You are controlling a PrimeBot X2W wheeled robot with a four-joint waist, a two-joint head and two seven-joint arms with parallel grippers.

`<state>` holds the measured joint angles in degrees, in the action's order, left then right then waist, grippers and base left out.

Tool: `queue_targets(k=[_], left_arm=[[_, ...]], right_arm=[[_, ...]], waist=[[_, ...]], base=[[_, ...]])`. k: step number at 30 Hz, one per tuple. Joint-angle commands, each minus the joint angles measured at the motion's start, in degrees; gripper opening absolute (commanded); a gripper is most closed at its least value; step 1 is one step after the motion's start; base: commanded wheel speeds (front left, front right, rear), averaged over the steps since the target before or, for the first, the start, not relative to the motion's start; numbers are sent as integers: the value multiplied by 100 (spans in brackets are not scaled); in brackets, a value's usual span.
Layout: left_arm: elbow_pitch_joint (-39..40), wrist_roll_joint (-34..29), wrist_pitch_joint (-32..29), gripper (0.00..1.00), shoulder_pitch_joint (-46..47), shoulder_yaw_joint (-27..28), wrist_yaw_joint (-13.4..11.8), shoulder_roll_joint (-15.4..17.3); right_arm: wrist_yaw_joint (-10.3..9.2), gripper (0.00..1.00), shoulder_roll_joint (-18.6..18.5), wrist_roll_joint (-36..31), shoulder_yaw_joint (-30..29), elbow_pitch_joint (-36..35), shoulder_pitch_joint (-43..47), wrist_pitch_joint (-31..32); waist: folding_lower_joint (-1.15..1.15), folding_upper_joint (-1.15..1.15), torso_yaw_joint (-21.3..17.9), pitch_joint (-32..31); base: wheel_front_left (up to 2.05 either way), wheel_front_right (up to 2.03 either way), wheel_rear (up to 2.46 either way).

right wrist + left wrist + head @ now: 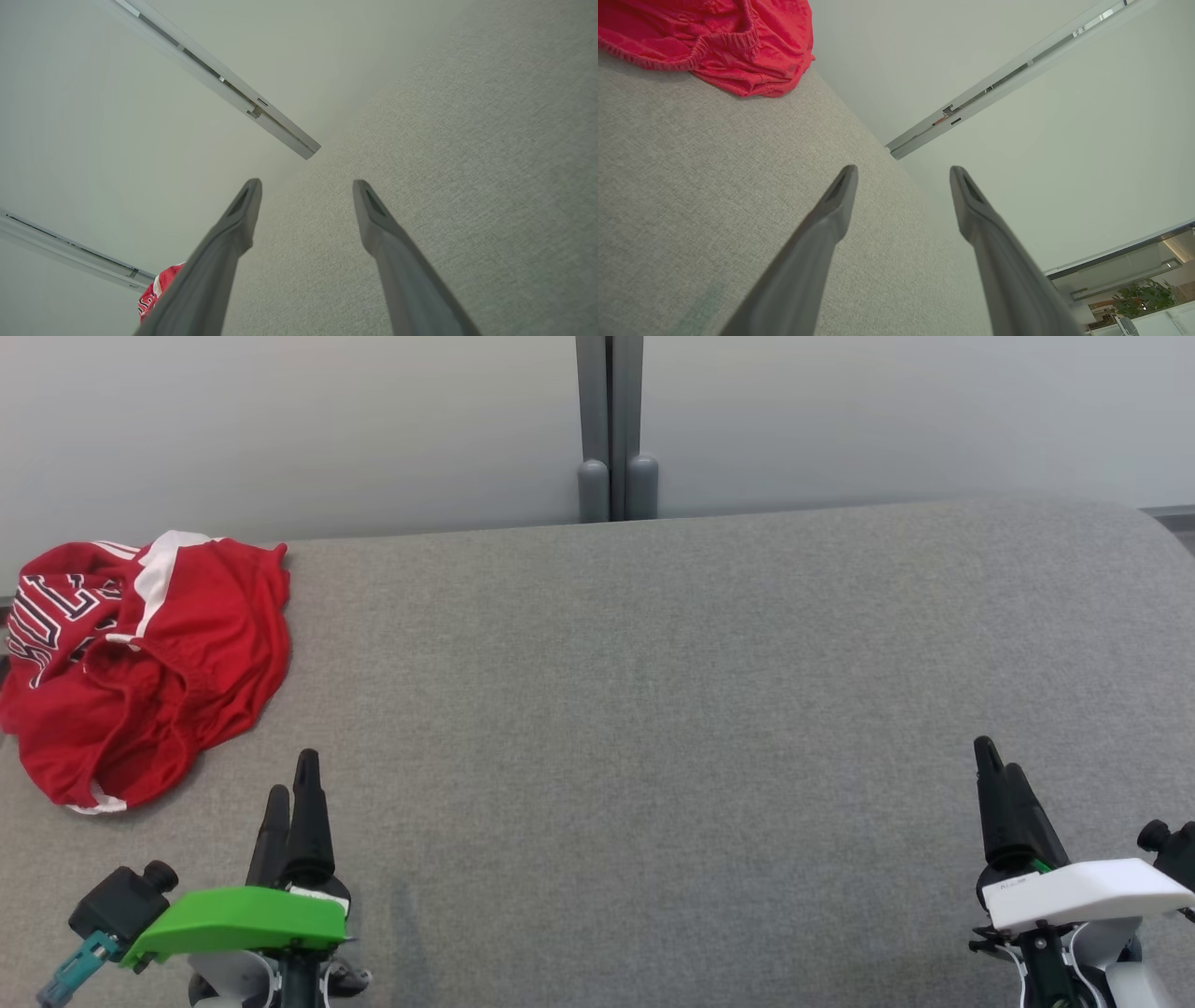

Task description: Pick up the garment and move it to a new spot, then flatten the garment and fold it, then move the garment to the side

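The garment [140,663] is a crumpled red jersey with white trim and dark lettering, lying at the far left of the grey fabric surface [653,709]. Its red folds [714,37] fill the top left of the left wrist view, and a small part of the garment [154,291] peeks out at the lower left of the right wrist view. My left gripper [291,779] hovers just right of and nearer than the garment, open and holding nothing. Far to the right, my right gripper [994,756] is open and holds nothing. Both pairs of fingers [836,200] [243,210] stand wide apart.
A pale wall [280,429] with a grey vertical post [611,429] runs behind the surface. The surface's back right corner [1139,523] is rounded. Broad grey fabric lies between the two grippers.
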<state>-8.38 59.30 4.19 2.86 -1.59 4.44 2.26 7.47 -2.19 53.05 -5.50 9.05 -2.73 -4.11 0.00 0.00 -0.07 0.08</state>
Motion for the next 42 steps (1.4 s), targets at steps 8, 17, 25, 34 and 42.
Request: queue_targets(k=[8,17,25,34,42], left_arm=[[95,-982,188,100,-68,-194,-84,46],[-5,-1713,334,100,-156,-316,-70,51],[-100,-2172,460,100,-201,-370,-72,56],[-242,-2617,584,100,-239,-406,-83,62],[-343,-2945,692,100,-258,-456,-94,66]], right_arm=[[2,100,-45,-965,89,-209,56,-194],[2,100,-51,-2016,216,-262,119,-339],[2,100,-57,-2640,249,-199,144,-467],[3,100,-61,-3231,299,-179,170,-591],[2,100,-65,-3711,347,-155,184,-699]], waist=[[0,0,4,-5],[0,0,0,-6],[0,0,1,-5],[0,0,2,-4],[0,0,2,3]], base=[[0,0,0],[0,0,0],[0,0,0],[0,0,0],[0,0,0]])
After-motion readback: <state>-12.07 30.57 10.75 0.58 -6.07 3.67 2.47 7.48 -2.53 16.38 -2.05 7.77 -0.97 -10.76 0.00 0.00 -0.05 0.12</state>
